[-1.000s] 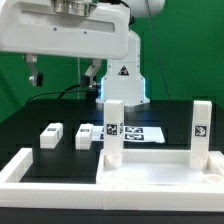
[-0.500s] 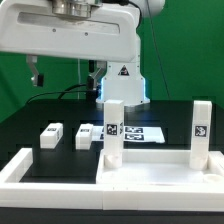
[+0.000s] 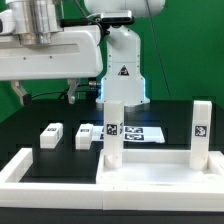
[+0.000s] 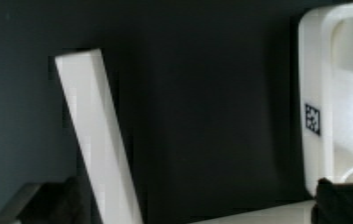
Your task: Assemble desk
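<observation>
Pincer [image 4: 191, 205] hangs wide, nothing between its dark fingertips [image 4: 34, 205], high over the black surface [image 3: 60, 115]. Well below it sits the desk: the tabletop [image 3: 150, 178] lies flat, recessed face up, its long axis running from the exterior view's left to its right. Two upright legs [image 3: 114, 130] and [image 3: 201, 125] already stand on it, long axes vertical and tags facing the camera.

Two loose leg blocks [image 3: 50, 135] and [image 3: 86, 135] lie on their sides just apart, tags up; which way their long axes run I can't tell. In the wrist view a long white strip [image 4: 93, 130] runs under the pincer near one fingertip, and a tagged white piece [image 4: 333, 110] sits by the other.

My read: a loose block is next. Come down square, jaws across its narrow width, grip mid-length, and stay clear of its neighbour.
</observation>
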`<control>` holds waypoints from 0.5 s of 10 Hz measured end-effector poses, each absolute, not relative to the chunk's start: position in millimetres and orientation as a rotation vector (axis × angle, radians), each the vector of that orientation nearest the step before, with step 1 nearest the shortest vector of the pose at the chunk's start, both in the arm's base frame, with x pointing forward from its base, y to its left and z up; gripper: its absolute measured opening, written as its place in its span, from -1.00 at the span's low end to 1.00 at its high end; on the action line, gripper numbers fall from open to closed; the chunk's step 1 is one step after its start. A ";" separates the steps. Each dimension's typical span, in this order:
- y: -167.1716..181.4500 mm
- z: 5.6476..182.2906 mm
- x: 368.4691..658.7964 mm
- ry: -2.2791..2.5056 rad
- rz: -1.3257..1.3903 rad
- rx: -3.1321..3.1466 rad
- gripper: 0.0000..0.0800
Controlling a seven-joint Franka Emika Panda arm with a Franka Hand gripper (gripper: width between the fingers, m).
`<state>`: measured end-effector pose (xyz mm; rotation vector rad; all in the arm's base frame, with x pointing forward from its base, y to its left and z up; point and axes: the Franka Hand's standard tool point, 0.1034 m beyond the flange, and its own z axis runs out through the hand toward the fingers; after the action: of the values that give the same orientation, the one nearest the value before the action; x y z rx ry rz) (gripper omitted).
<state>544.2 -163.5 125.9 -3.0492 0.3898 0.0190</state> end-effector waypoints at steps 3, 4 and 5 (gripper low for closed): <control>-161.7 125.1 543.2 0.395 0.033 -3.045 0.62; -161.5 122.9 538.6 0.399 0.074 -3.027 0.62; -166.9 116.3 525.0 0.448 0.128 -2.962 0.62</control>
<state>525.0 -166.9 116.3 -2.9615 0.4481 0.1283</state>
